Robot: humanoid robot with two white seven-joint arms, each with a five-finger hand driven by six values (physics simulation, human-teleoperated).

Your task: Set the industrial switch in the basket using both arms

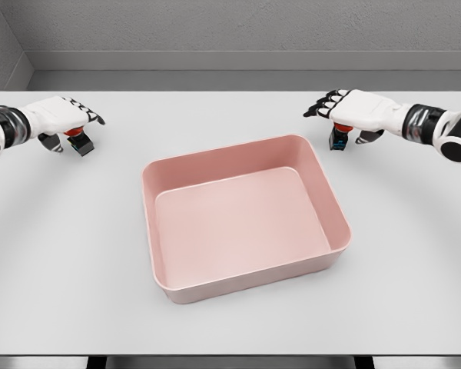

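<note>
Switches: one red-topped switch (80,141) sits under my left hand (61,119) at upper left, another (339,137) under my right hand (353,111) at upper right, fingers extended over each. The basket (157,173) lies centre.

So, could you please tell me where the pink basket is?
In the head view, the pink basket sits mid-table, between the left hand and right hand.

Simulated test bench: bare grey walls (215,23), plain white table (61,231).

White hands (58,115), black-tipped fingers (320,106)
</note>
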